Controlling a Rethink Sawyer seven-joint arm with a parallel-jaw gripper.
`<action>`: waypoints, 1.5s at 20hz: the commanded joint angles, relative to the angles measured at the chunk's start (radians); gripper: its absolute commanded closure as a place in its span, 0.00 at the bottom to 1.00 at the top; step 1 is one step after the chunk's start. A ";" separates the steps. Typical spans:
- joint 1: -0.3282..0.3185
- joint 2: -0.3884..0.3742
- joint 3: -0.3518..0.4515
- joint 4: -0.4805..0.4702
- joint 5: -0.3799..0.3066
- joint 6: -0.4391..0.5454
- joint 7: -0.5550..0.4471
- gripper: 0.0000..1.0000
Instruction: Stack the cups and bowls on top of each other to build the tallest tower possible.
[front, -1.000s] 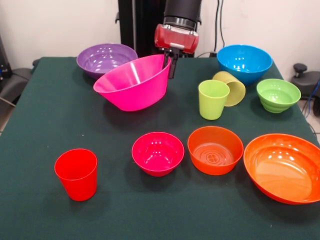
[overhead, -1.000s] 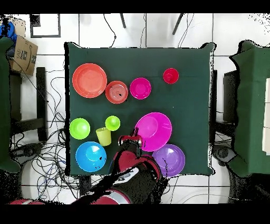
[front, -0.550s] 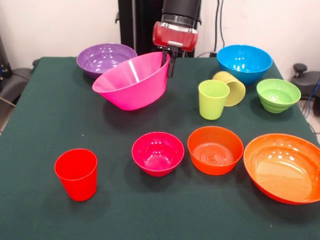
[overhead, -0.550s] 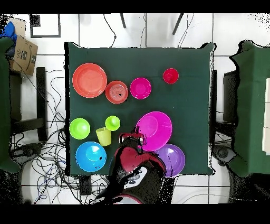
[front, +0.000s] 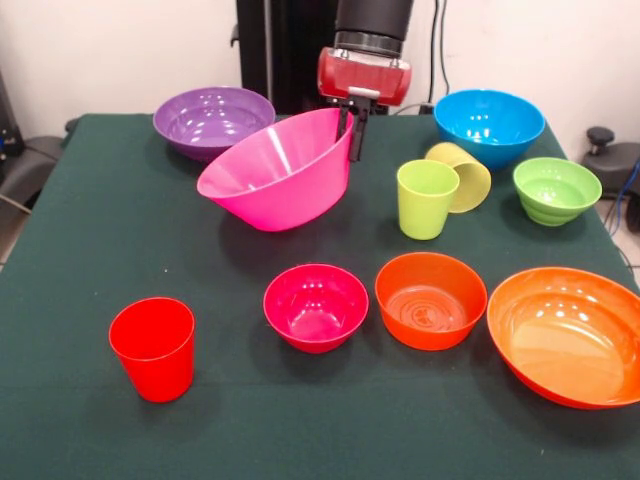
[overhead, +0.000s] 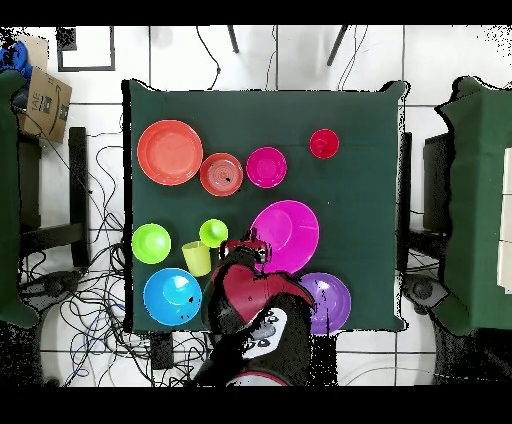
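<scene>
At table's back | hand (front: 354, 135) clamped on large pink bowl (front: 275, 175) rim | bowl tilted

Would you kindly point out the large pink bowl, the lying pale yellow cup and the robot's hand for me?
large pink bowl (front: 270, 165): front view, on its inner wall.
pale yellow cup (front: 470, 180): front view, on its outer side.
hand (front: 355, 135): front view, between its fingertips at the pink bowl's rim.

Large pink bowl (front: 280, 172) hangs tilted from the claw (front: 355, 135); other cups and bowls unstacked
</scene>
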 joint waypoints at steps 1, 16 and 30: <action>-0.011 -0.047 0.174 -0.092 -0.037 0.186 0.001 1.00; 0.059 -0.029 0.098 -0.176 0.021 0.241 0.034 1.00; 0.227 0.130 -0.176 -0.274 0.227 0.192 0.107 1.00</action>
